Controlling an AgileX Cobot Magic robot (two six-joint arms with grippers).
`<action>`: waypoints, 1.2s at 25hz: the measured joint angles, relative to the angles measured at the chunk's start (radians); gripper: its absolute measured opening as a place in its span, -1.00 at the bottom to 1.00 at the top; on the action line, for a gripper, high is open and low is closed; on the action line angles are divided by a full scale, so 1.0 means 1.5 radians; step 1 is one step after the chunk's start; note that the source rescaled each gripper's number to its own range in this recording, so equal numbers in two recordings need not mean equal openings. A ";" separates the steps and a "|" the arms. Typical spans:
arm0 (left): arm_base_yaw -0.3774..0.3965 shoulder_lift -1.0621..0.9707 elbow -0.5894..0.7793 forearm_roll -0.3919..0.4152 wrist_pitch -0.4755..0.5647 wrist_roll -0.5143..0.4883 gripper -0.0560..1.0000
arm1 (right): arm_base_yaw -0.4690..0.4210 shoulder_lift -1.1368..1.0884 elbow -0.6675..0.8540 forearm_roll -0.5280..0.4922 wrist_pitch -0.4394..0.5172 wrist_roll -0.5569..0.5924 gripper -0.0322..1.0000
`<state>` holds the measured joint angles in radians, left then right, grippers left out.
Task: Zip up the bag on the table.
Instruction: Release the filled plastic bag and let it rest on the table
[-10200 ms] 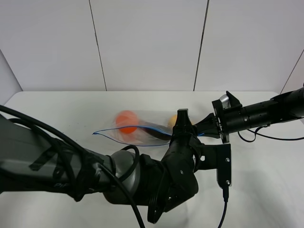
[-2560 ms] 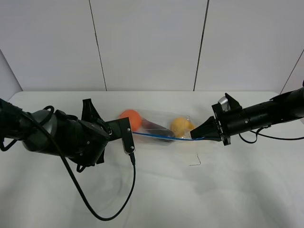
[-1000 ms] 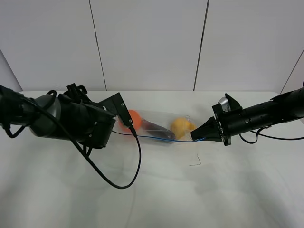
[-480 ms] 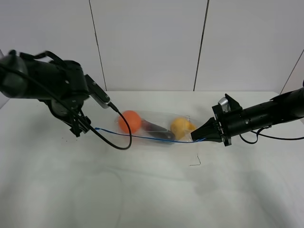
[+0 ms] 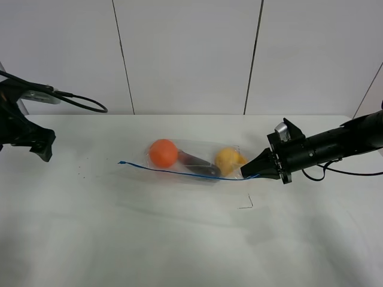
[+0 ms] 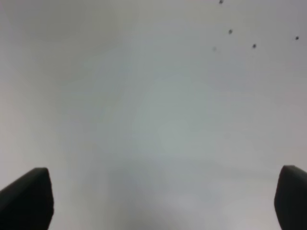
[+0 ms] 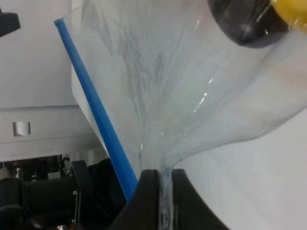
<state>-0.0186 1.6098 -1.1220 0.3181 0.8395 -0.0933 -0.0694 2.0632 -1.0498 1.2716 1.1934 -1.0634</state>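
Observation:
The clear bag (image 5: 191, 161) lies in the middle of the white table (image 5: 179, 239). An orange ball (image 5: 161, 153), a dark item (image 5: 198, 166) and a yellow item (image 5: 227, 160) show through it. Its blue zipper strip (image 5: 179, 173) runs along the near edge, and its left end is free. My right gripper (image 5: 245, 173) is shut on the bag's right corner. In the right wrist view the gripper (image 7: 165, 191) pinches the plastic beside the blue strip (image 7: 96, 110). My left gripper (image 5: 43, 149) is at the far left, away from the bag. Its wrist view shows it open (image 6: 163, 201) over bare table.
A small dark mark (image 5: 246, 203) lies on the table in front of the bag's right end. A few dark specks (image 5: 81, 174) dot the table at the left. White wall panels (image 5: 191, 54) stand behind the table.
My left arm has swung away from the bag's left end to the far left edge of the table. The bag and my right gripper have stayed put.

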 joint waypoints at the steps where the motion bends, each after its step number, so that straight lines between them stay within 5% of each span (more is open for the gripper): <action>1: 0.025 -0.002 0.000 -0.022 0.008 0.017 1.00 | 0.000 0.000 0.000 0.000 0.000 0.000 -0.94; 7: 0.097 -0.003 0.000 -0.095 0.033 0.079 1.00 | 0.000 0.000 0.000 -0.003 0.000 -0.003 -0.94; 17: 0.100 -0.036 0.020 -0.096 0.045 0.081 1.00 | 0.000 0.000 0.000 -0.003 0.000 -0.003 -0.94; 30: 0.100 -0.312 0.180 -0.102 -0.046 0.081 0.98 | 0.000 0.000 0.000 -0.003 0.000 -0.008 -0.94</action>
<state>0.1313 1.1411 -0.8520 0.1644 0.7709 0.0289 -0.0694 2.0632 -1.0498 1.2677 1.1930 -1.0750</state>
